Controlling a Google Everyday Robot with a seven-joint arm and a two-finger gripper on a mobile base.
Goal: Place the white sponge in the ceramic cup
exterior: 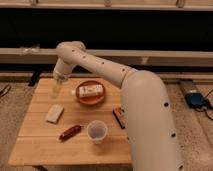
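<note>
Open gripper (54, 91) above the table's far corner, white sponge (54, 113) lying free below it.

I see my gripper hanging fingers-down over the far, view-left part of the wooden table (35, 147), jaws spread with nothing between them. The sponge lies flat just in front of it, apart from the fingers. The ceramic cup (97, 131) stands upright nearer the front edge, a reddish-brown sausage-shaped item (69, 132) beside it. An orange-brown plate (91, 100) carries a white labelled bottle (91, 90), and a small dark bar (119, 118) lies by the arm.

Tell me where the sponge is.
In the camera view, the sponge lies flat on the table's left part, left of the plate and the cup; the gripper hangs just above it in the picture.
</note>
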